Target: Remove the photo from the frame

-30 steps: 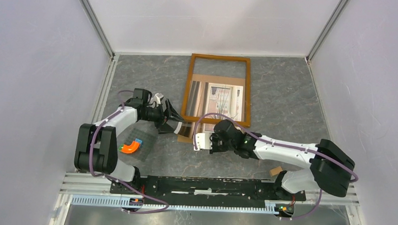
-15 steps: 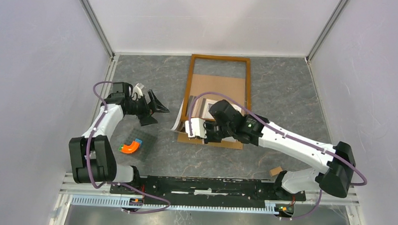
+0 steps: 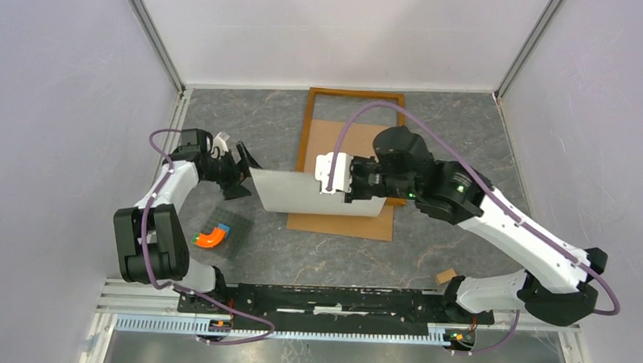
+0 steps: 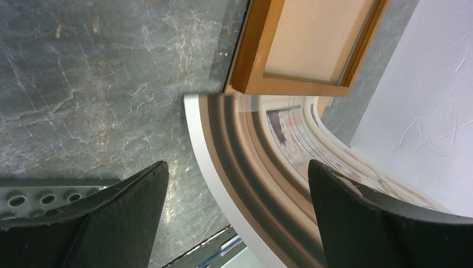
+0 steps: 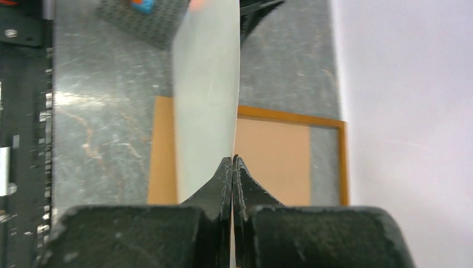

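Note:
My right gripper is shut on the photo and holds it in the air, curled, with its white back facing the top camera. In the right wrist view the jaws pinch the photo's edge. The frame lies flat at the back, with the brown backing board lying partly inside it and sticking out over its near edge. My left gripper is open at the photo's left edge. The left wrist view shows the striped print curving between the open fingers, and the frame corner beyond.
A small grey plate with an orange block lies at the near left, under the left arm. A small tan piece lies near the right arm's base. White walls close in the sides and back. A black rail runs along the front.
The right gripper took hold of the photo's near edge and lifted it off the backing board, nearly straight up. The left gripper drew back from the photo's corner, still open.

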Robot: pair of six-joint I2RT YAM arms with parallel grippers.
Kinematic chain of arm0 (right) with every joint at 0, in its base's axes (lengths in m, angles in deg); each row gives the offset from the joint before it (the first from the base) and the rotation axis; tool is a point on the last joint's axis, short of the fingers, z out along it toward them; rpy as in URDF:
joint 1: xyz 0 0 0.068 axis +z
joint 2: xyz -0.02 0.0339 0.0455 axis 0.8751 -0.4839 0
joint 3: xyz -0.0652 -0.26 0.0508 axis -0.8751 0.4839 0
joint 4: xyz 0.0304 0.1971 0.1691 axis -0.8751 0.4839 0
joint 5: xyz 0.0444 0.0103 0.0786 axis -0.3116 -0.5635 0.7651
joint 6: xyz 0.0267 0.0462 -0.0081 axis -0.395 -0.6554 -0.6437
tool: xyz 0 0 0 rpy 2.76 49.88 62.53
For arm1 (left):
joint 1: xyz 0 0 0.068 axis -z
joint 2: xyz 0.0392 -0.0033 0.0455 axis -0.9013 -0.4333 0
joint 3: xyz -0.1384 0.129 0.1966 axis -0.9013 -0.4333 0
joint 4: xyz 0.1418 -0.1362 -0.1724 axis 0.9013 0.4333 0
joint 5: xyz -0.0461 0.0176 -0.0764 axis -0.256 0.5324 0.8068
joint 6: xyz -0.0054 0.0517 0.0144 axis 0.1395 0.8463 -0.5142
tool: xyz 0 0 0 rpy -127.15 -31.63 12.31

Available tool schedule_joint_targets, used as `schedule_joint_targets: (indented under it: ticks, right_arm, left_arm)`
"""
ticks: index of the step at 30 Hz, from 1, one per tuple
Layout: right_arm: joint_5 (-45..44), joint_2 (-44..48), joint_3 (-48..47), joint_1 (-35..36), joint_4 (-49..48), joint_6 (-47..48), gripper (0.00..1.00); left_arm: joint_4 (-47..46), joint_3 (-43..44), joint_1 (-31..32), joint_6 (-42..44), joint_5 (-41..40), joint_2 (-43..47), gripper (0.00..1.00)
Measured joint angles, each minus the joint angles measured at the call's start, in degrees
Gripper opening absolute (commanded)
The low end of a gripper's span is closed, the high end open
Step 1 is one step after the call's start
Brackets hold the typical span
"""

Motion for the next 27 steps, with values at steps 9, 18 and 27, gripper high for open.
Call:
schedule_joint_targets:
  ticks: [9,18,27]
  right_arm:
    - [-17.29,4.48,-3.50,-0.61,-7.72,8.15,0.00]
    - [-19.39,1.73,1.55,-19.21,-29.11,18.99,0.00]
    - [-9.35,-15.12,-2.82,-32.46,-47.47,22.18,0.00]
  left_arm:
    - [-1.14,2.97,0.00,-0.04,-1.11,-1.81,1.00]
    - [-1.81,3.04,0.00,-0.13,-1.51,-1.79,1.00]
    - [-3.52,3.19,0.00,-1.33,-2.75,-1.75,1.00]
